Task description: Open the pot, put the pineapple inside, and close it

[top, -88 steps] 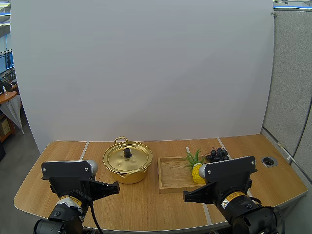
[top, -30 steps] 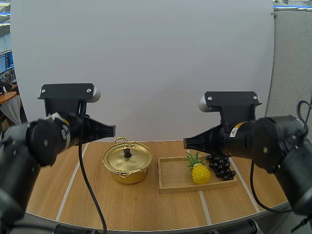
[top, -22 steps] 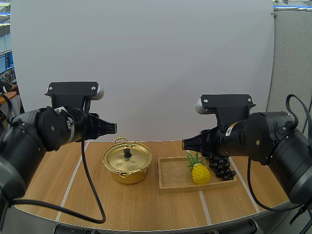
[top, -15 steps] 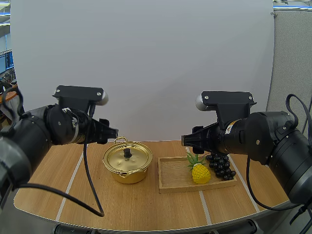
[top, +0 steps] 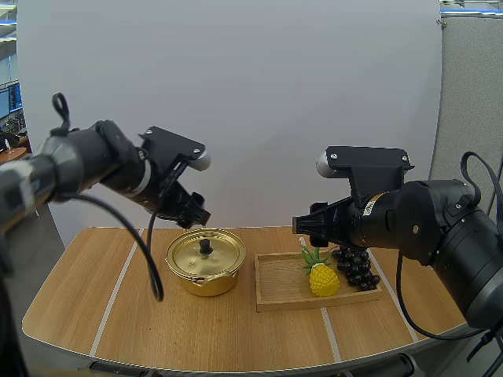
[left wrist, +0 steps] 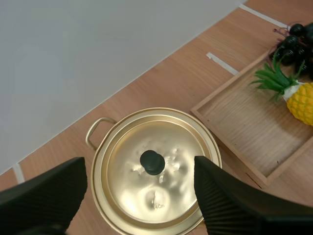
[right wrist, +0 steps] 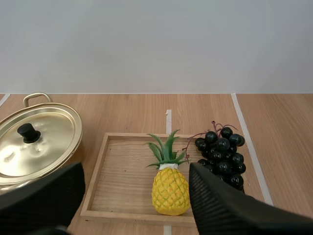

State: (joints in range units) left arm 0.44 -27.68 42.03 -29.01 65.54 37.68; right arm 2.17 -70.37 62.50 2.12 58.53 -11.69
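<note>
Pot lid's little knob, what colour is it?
The knob is black, on a shiny gold lid; clearest in the left wrist view.

Lidded gold pot [top: 206,261], pineapple [top: 322,278] on its side

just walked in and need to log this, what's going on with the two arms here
Two robot arms are poised over a table, and nothing has been picked up yet. The left gripper hovers open above the gold pot, whose lid is on. The right gripper is open and faces the wooden tray, where the pineapple sits beside a bunch of grapes. The opening step has not started.
</note>
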